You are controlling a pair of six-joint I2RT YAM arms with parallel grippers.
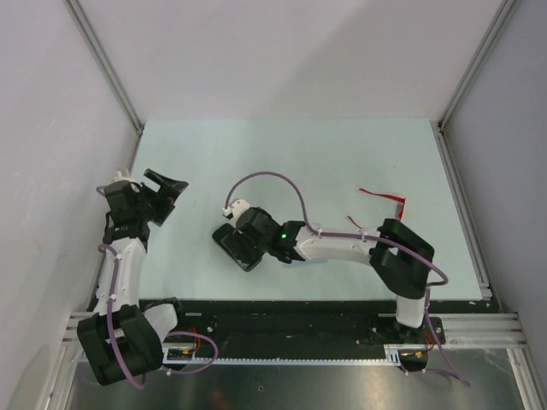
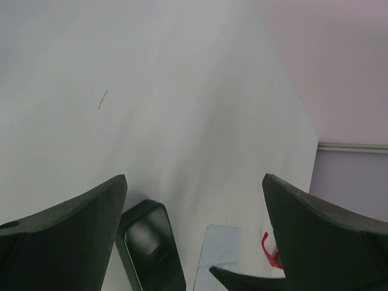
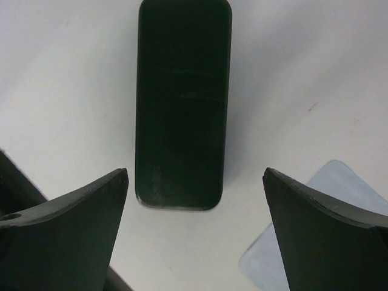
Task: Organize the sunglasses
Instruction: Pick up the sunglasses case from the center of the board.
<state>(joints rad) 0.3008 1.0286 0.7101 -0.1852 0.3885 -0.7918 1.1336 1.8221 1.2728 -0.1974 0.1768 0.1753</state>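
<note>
The case [image 3: 182, 103] is showing a smooth black shell with a dull sheen and faint scuffs, lying on a table [image 1: 299, 154] that is looking smooth and matt. Beside the case, the cloth [image 3: 348, 188] is looking soft and matt, while the right fingers [image 3: 60, 236] flanking the case are reading as matt black plastic. Well apart from the case, the sunglasses [image 1: 383, 195] are showing a thin red frame, seemingly plastic.

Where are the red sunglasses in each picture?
Top external: the sunglasses lie on the right side of the table.
Left wrist: bottom right, only a red bit showing.
Right wrist: not in it.
Shared landmark: the black case, seen in both wrist views.
</note>
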